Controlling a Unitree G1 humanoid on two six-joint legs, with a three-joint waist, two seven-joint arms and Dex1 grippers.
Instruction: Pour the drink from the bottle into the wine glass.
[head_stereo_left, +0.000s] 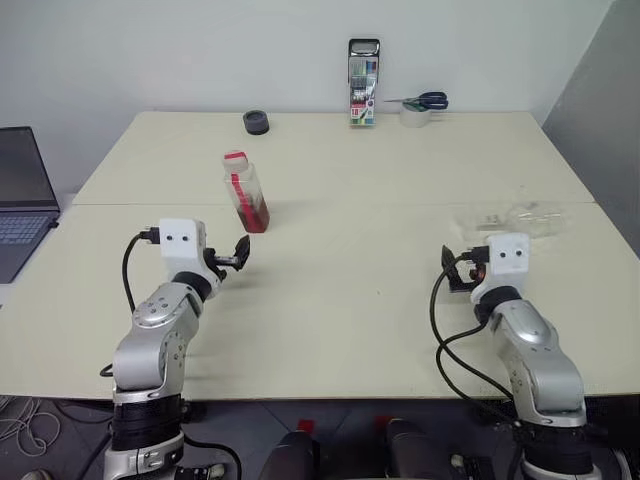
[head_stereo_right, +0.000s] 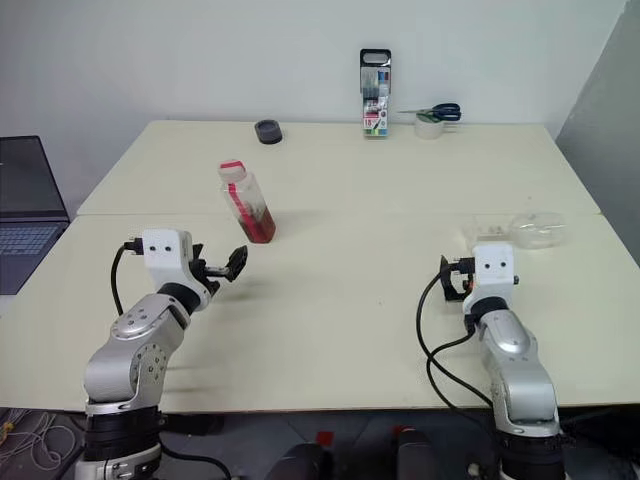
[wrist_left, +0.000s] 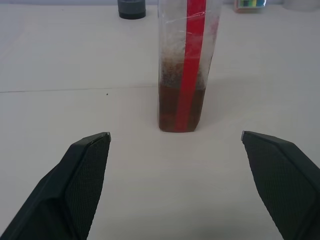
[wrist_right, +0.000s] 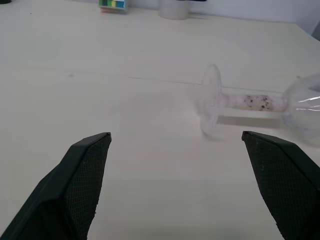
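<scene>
Oddly, wine glass (wrist_right: 235, 102) lies sideways; bottle (head_stereo_left: 246, 192) stands open.

Cream table (head_stereo_left: 400, 200). Clear bottle (head_stereo_left: 245, 192), red-taped rim, red-and-white label strip, reddish-brown drink (wrist_left: 172, 107). Clear wine glass (wrist_right: 260, 102), speckled stem. Black gripper fingers (wrist_left: 82, 175), cross-hatched texture. Blue-handled scissors (head_stereo_left: 425, 100) far right.

One bottle (head_stereo_left: 246, 191), one wine glass (head_stereo_right: 520, 229), one scissors (head_stereo_left: 421, 101), one laptop (head_stereo_left: 22, 190).
</scene>
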